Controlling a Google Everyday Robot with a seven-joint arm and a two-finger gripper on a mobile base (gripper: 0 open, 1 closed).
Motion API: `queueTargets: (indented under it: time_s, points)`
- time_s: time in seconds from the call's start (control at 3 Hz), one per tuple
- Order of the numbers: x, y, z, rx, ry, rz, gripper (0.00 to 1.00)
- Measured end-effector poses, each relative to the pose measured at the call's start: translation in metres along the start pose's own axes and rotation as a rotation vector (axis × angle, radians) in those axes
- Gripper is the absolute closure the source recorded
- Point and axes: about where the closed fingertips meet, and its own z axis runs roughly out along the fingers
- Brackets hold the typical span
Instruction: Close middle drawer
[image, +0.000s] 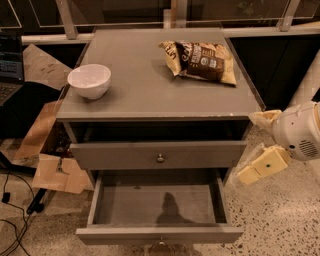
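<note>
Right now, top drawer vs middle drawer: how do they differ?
The top drawer is out only slightly; the middle drawer is pulled far out. The top drawer's front is taller, the middle drawer's low. Both are grey. The gripper hangs open beside the cabinet, touching neither.

No wording can be read. The snack bag (200, 61) at the upper right of the desk (150, 95) carries printing and a round emblem, both illegible. The laptop screen (11, 62) at the upper left edge shows unreadable lines. The pincer (258, 145), at the right edge beside the desk with its fingers apart, bears no legible mark.
</note>
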Motion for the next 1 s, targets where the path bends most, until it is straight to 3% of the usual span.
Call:
queueTargets:
  time_s: [0.33, 1.0]
  points:
    - [0.013, 0.013, 0.019, -0.004, -0.007, 0.019, 0.00]
    - [0.087, 0.043, 0.092, -0.019, 0.008, 0.101, 0.00]
